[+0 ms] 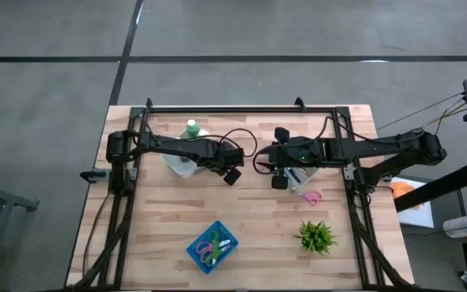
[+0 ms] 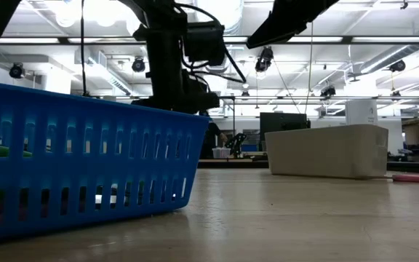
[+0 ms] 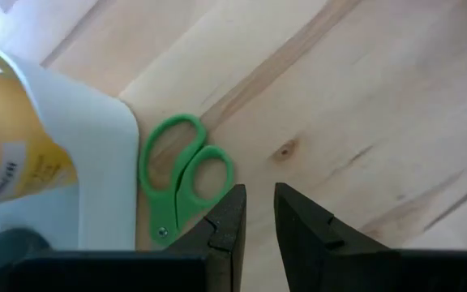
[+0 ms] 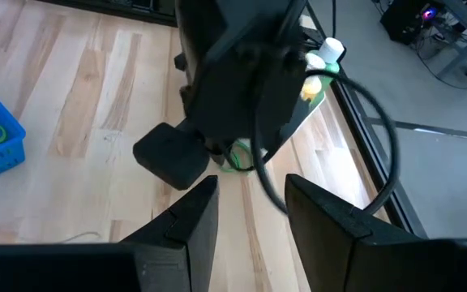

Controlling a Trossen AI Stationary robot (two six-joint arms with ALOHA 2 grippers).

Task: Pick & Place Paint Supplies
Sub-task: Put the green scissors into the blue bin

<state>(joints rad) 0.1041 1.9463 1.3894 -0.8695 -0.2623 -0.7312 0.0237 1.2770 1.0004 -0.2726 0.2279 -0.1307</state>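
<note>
The pale wooden surface runs in plank strips with visible grain and a small knot, framed along its back and sides by a dark metal rail; wide bare stretches lie along the front, on either side of a blue slotted plastic basket at front centre. Both arms reach inward from the side edges and nearly meet over the middle. The left claw hangs low over bare wood with its two dark, wedge-shaped fingers a narrow slit apart, grasping nothing; just beside it lie green-handled scissors with two rounded loops, touching or nearly touching the rounded corner of a white tray. In that tray, toward the back left, sits a yellow-orange squeeze bottle with a printed label, and a green squeeze bottle with a white cap stands there too (the dark grey bottle and the brushes cannot be made out). The right claw faces the left arm's wrist, its blocky fingers parted with empty space between them. Under the right arm a second white container rests, a pink object just in front of it, and a small spiky green plant stands toward the front right, well apart from the basket.
</note>
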